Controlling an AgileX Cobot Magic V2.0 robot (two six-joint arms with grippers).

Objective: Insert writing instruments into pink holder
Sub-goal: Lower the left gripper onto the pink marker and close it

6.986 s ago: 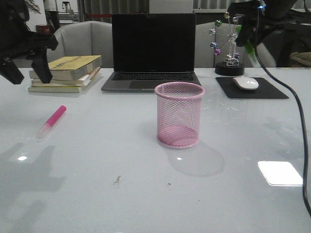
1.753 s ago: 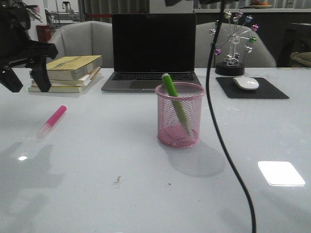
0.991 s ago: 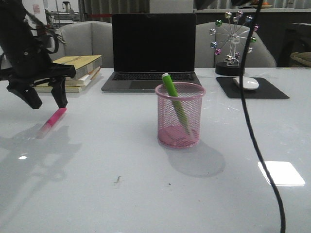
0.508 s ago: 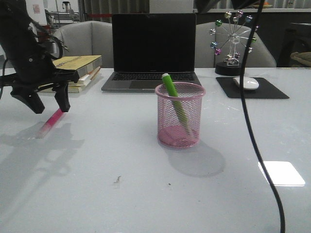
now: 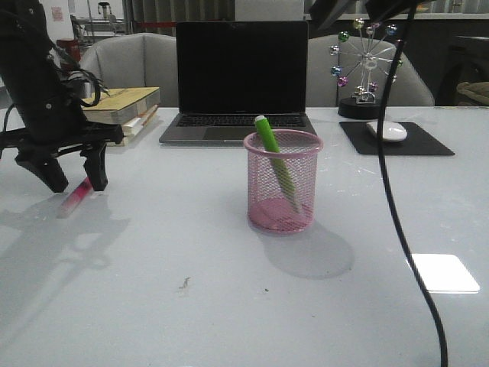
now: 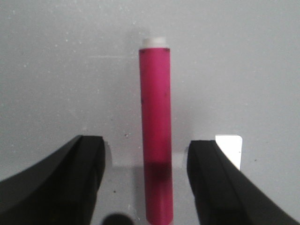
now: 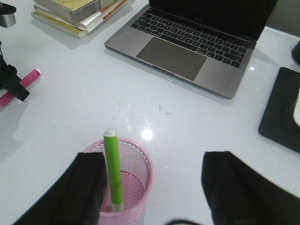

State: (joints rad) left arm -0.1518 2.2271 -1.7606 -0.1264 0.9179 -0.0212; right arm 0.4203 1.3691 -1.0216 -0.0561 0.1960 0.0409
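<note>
The pink marker [image 5: 77, 196] lies flat on the white table at the left, its whitish end [image 6: 154, 41] pointing away from the wrist. My left gripper [image 5: 76, 183] is open and down at the table, one finger on each side of the marker [image 6: 156, 126] with gaps on both sides. The green marker [image 5: 273, 157] leans inside the pink holder [image 5: 282, 215] at the table's middle, its tip above the rim. My right gripper [image 7: 152, 164] is open and empty, high above the holder [image 7: 140, 161] and green marker [image 7: 112, 168].
A laptop [image 5: 241, 76] stands behind the holder, a stack of books [image 5: 118, 107] at back left. A mouse [image 5: 386, 131] on a black pad and a ferris-wheel ornament [image 5: 365, 69] are at back right. The right arm's black cable [image 5: 397, 222] hangs across the right side.
My left gripper has come down to the table, now straddling the pink marker. The green marker and holder have not moved.
</note>
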